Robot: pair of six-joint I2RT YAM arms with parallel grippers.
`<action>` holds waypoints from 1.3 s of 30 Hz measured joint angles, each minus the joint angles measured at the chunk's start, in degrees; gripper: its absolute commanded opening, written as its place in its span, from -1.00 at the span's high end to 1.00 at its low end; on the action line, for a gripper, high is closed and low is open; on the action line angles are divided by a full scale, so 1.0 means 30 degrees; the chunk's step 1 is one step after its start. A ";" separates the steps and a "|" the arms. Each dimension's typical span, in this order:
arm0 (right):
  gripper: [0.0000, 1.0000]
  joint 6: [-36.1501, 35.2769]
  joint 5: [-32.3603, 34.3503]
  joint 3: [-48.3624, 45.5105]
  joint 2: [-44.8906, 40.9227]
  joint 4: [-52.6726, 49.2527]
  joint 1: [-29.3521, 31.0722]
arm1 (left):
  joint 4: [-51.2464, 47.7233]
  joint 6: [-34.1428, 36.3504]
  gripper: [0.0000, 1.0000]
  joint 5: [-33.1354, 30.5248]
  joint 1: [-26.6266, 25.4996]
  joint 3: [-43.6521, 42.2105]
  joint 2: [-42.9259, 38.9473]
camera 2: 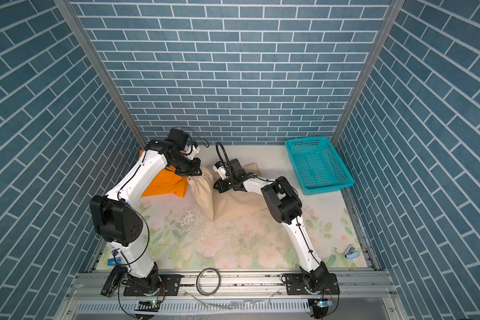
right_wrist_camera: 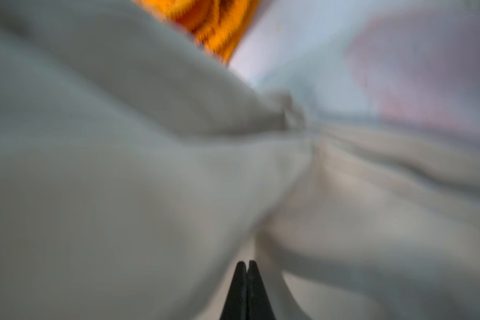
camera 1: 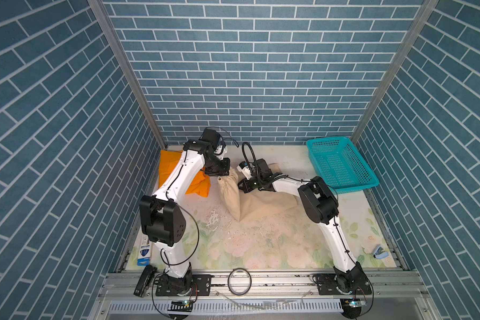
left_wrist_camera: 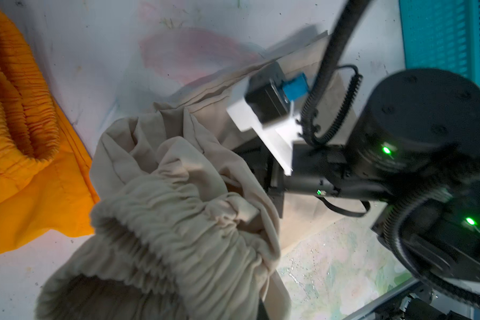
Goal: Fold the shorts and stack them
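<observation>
The left gripper (camera 1: 220, 175) is clamped on the gathered waistband of the beige shorts (camera 1: 257, 203) and holds that end raised off the table (camera 1: 261, 249), so the cloth slopes down from it to a heap near the middle of the table's back half; the orange shorts (camera 1: 197, 189) lie folded just beside, at the back left, partly under the left arm; the right gripper (right_wrist_camera: 246, 264) sits low against the beige cloth with its jaws pressed together and, as far as the blurred wrist view shows, nothing between them. The step in hand looks like spreading the beige pair flat before a first fold; to do it well the right gripper should open, find the other side of the waistband, and close on one clean edge rather than a bunch; both arms should then draw apart until the cloth hangs taut, and lower it onto bare table, clear of the orange pair and the teal basket (camera 1: 354, 187); a hasty sideways pull risks dragging the orange shorts along.
</observation>
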 measured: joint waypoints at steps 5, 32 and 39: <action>0.66 0.0423 0.0911 -0.5829 -0.5450 0.0874 -0.1377 | -0.0401 -0.0576 1.00 -0.0597 -0.0474 0.1151 0.1559; 1.00 0.1042 0.3526 -1.4367 -1.0863 0.1239 -0.1974 | -0.3905 -0.1690 1.00 -0.1727 -0.4510 1.0433 0.7854; 1.00 0.1756 0.3468 -1.4367 -1.0528 0.1392 -0.2055 | -0.1370 -0.2397 1.00 -0.0590 -0.4568 0.8721 0.7592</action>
